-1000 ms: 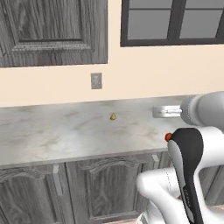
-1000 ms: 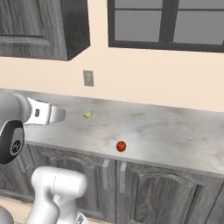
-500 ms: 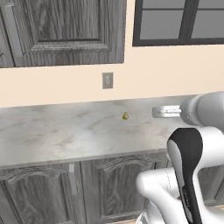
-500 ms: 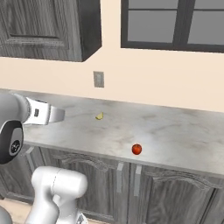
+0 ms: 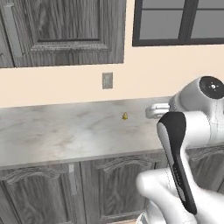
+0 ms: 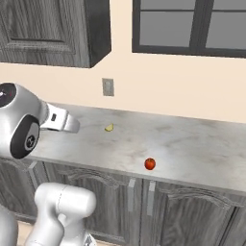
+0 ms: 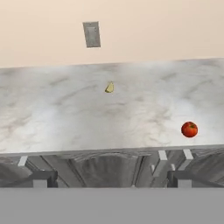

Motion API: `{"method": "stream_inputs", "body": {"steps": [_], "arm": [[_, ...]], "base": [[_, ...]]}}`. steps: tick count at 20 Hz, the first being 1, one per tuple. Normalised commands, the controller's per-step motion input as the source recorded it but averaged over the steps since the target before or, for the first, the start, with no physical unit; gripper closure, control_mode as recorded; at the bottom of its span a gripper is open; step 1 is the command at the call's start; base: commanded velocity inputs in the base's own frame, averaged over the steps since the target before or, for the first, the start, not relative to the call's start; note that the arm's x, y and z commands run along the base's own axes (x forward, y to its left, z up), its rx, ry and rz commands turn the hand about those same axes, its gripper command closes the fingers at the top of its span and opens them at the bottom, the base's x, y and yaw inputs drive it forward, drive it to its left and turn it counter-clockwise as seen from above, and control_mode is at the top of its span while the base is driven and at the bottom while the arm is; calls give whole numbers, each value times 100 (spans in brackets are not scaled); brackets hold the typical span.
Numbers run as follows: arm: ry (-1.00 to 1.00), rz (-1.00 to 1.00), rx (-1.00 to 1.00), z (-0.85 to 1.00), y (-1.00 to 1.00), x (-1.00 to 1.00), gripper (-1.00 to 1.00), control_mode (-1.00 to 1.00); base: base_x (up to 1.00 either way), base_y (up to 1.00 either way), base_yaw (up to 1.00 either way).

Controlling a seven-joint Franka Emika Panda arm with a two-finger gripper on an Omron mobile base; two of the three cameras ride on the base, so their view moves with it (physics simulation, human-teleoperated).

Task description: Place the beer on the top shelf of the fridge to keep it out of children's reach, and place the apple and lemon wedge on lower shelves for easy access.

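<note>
The small red apple (image 6: pixel 150 164) (image 7: pixel 189 129) lies near the front edge of the marble counter (image 6: pixel 192 149). The pale yellow lemon wedge (image 5: pixel 124 116) (image 6: pixel 109 128) (image 7: pixel 110 88) sits further back, close to the wall. My gripper (image 7: pixel 111 180) is open, held in front of the counter edge well above counter height, with nothing between its fingertips (image 7: pixel 41 179). The lemon wedge is straight ahead of it and the apple ahead to the right. In the base views the hand (image 6: pixel 65 123) points toward the counter. The beer and the fridge are out of view.
A grey wall outlet (image 7: pixel 91 34) sits above the lemon wedge. Dark wood upper cabinets (image 5: pixel 65 30) hang on the left and a dark-framed window (image 6: pixel 192 26) on the right. Grey cabinet doors (image 6: pixel 144 206) close off the space under the counter.
The whole scene slid right in both base views during the first half second, so the base has driven left. It has held still since. The apple and lemon wedge stay put on the counter.
</note>
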Motion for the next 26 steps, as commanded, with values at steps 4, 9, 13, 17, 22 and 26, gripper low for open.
{"method": "stream_inputs", "body": {"steps": [4, 9, 13, 17, 22, 26], "arm": [[27, -3, 0, -39, 0, 49, -100, -100], [18, -2, 0, -46, 0, 60, -100, -100], [6, 0, 0, -39, 0, 59, -100, -100], [1, 0, 0, -44, -1, 51, -100, -100], [0, 0, 0, -45, 0, 53, -100, -100], [0, 0, 0, -37, 0, 46, -100, -100]], "base": [[0, 0, 0], [0, 0, 0], [0, 0, 0], [0, 0, 0], [0, 0, 0], [0, 0, 0]]}}
